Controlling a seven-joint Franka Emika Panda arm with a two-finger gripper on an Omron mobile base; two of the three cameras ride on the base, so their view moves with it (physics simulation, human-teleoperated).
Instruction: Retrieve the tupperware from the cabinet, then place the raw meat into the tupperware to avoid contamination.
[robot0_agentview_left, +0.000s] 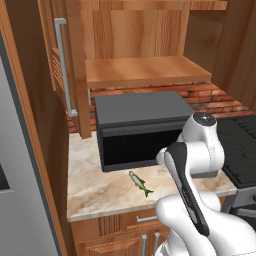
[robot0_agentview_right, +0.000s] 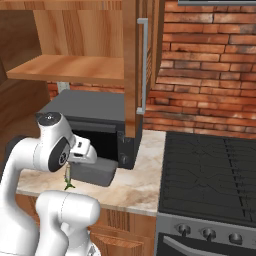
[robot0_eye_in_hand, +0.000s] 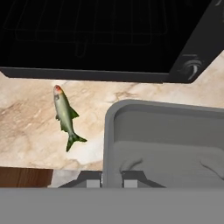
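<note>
Showing the marble counter (robot0_agentview_left: 95, 192) from left to right: the raw meat (robot0_eye_in_hand: 65, 116), 1 small fish, lies flat on the stone, apart from the tupperware (robot0_eye_in_hand: 166, 144) to its right. The gripper (robot0_eye_in_hand: 112, 180) pinches the tub's near left wall, jaws narrow, 1 finger on each face. Behind both stands the black microwave (robot0_agentview_left: 137, 127). Above it the cabinet (robot0_agentview_left: 145, 70) hangs with both doors open, its shelf bare.

Open cabinet (robot0_agentview_right: 131, 65) above microwave (robot0_agentview_right: 95, 125), grey tub (robot0_agentview_right: 96, 172) held over marble counter (robot0_agentview_right: 135, 182), small fish (robot0_agentview_right: 68, 176) lying beside it, stove (robot0_agentview_right: 210, 170) at right
</note>
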